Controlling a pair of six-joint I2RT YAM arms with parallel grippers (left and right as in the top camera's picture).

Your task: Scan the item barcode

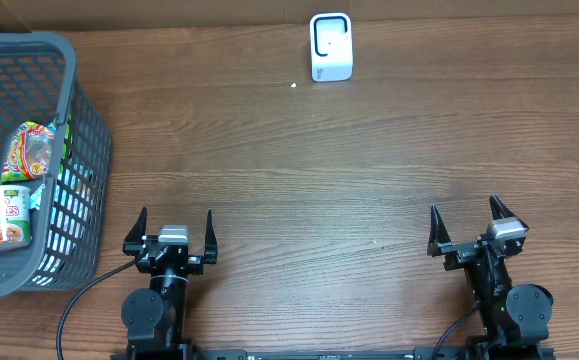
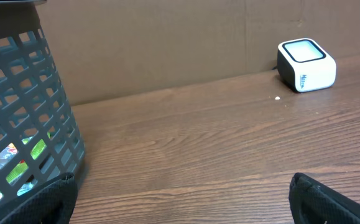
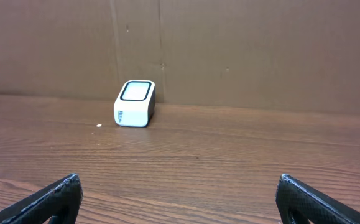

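A white barcode scanner [image 1: 330,46] with a dark window stands at the table's far edge; it also shows in the left wrist view [image 2: 306,65] and the right wrist view [image 3: 135,103]. Items lie in the grey basket [image 1: 81,110] at the left: a Cup Noodles cup [image 1: 3,215] and a colourful snack packet [image 1: 31,150]. My left gripper [image 1: 173,229] is open and empty near the front edge, just right of the basket [image 2: 36,118]. My right gripper [image 1: 466,223] is open and empty at the front right.
A brown cardboard wall [image 3: 229,50] backs the wooden table behind the scanner. A small white speck [image 1: 293,85] lies left of the scanner.
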